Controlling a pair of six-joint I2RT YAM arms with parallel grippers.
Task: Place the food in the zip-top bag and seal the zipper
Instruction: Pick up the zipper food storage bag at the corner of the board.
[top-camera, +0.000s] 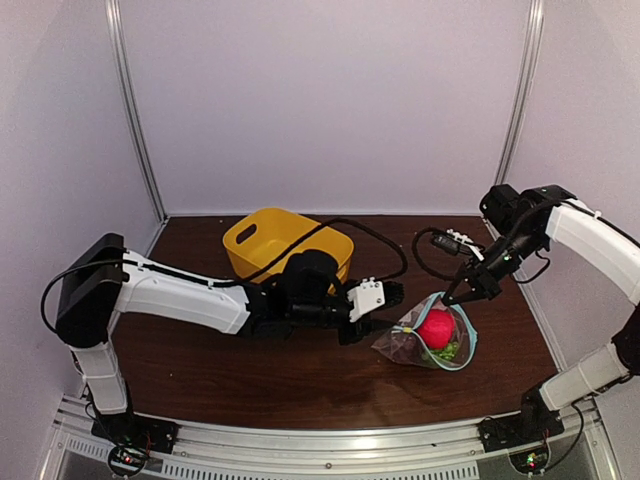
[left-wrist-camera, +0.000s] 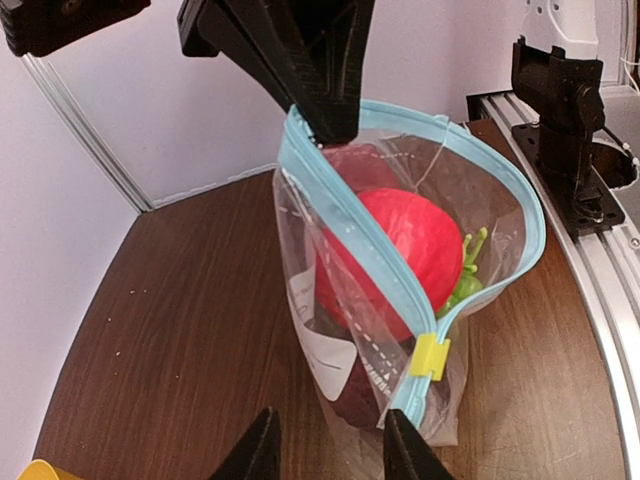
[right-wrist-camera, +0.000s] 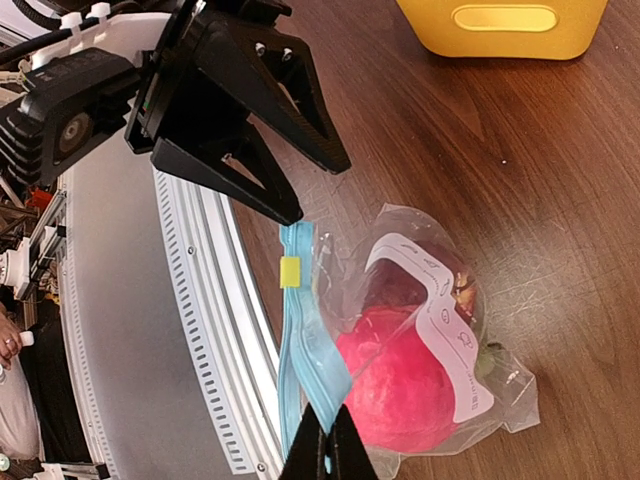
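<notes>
At 4 o'clock of the table's (top-camera: 300, 385) middle: one bag (top-camera: 425, 340), thin, crinkly, slippery and probably light. The pink fruit (left-wrist-camera: 410, 240), grapes (left-wrist-camera: 465, 280) and dark fruit (left-wrist-camera: 350, 405) are inside, and the mouth gapes.

- Zipper (left-wrist-camera: 350, 230): likely the stiffest part and the best hold.
- Slider (left-wrist-camera: 430, 357): yellow, at the end toward my left gripper.
- My right gripper (right-wrist-camera: 325, 450): clenched on the zipper's far corner.
- My left gripper (left-wrist-camera: 330, 455): released, jaws apart by the slider end.
- Basket (top-camera: 285, 240): at 10 o'clock, well apart.
- Table edge: near, at 6 o'clock.

No word, brand or number can be read anywhere. The only printed thing is the white label (right-wrist-camera: 452, 345) on the side of the zip-top bag (right-wrist-camera: 405, 222) — a curved strip carrying small grey marks, too blurred to make out. In the left wrist view it shows faint lines only — equally illegible.
</notes>
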